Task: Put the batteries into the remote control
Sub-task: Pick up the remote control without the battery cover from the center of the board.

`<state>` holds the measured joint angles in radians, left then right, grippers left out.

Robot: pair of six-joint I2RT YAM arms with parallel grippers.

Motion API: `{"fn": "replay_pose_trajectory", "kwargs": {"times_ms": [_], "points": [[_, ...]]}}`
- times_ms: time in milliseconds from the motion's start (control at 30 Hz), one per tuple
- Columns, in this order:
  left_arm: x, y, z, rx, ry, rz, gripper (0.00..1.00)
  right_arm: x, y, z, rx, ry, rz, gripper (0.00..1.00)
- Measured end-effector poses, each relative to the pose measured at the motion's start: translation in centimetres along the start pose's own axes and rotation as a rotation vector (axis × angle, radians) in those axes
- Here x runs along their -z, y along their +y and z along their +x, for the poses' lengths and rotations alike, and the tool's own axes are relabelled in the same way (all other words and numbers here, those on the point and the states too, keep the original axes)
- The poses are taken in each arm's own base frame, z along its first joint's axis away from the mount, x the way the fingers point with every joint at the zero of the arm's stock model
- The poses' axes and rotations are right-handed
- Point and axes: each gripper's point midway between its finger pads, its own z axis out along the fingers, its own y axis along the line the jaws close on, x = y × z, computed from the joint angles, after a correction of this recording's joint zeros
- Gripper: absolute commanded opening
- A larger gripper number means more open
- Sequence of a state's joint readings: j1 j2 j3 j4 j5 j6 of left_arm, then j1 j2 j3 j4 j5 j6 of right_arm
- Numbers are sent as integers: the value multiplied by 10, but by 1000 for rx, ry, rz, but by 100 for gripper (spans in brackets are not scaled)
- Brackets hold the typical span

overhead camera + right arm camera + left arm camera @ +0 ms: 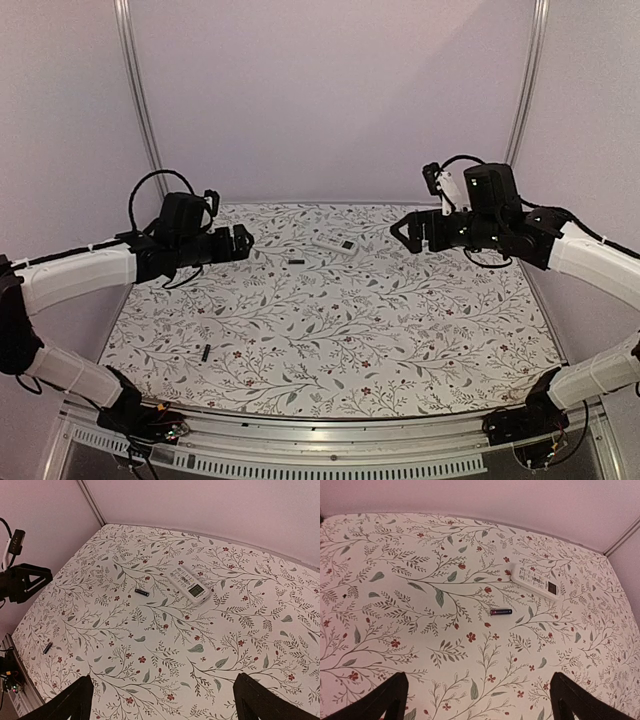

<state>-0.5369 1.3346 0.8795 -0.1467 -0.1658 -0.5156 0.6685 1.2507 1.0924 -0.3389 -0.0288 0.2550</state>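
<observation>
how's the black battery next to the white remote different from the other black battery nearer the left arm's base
Place: the slim black cylindrical battery by the remote lies far back, just left of the slim white plastic remote control; the other slim black battery lies alone toward the near left.
Pose: in the top view the first lies crosswise, the second points roughly near to far.
Shared: both lie flat on the floral table, ungripped.

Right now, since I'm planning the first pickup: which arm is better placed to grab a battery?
Left. The far battery lies nearer the left gripper than the right gripper, and the near battery also sits on the left.
</observation>
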Motion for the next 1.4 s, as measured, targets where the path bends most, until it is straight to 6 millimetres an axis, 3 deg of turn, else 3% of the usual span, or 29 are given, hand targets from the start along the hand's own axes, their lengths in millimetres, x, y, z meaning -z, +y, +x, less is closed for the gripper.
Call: {"fn": "replay_pose_trajectory", "kwargs": {"times_ms": [100, 233, 367, 567, 700, 1000, 1100, 1400], "points": [[13, -3, -9, 9, -47, 25, 99, -18, -7, 5, 51, 52, -11, 99], [26, -6, -18, 8, -97, 59, 100, -47, -31, -16, 37, 73, -33, 99], [26, -12, -13, -19, -80, 93, 100, -78, -60, -39, 50, 91, -25, 99], [25, -16, -1, -43, -55, 135, 100, -131, -70, -56, 147, 143, -53, 99], [28, -21, -3, -51, -61, 159, 99, -171, -79, -43, 175, 211, -76, 99], [32, -27, -9, -65, -84, 194, 100, -247, -93, 16, 143, 381, -165, 99], [32, -27, -9, -68, -85, 194, 100, -263, -95, 27, 129, 409, -182, 99], [32, -27, -9, -76, -86, 192, 100, -291, -90, 32, 109, 415, -206, 99]]}}
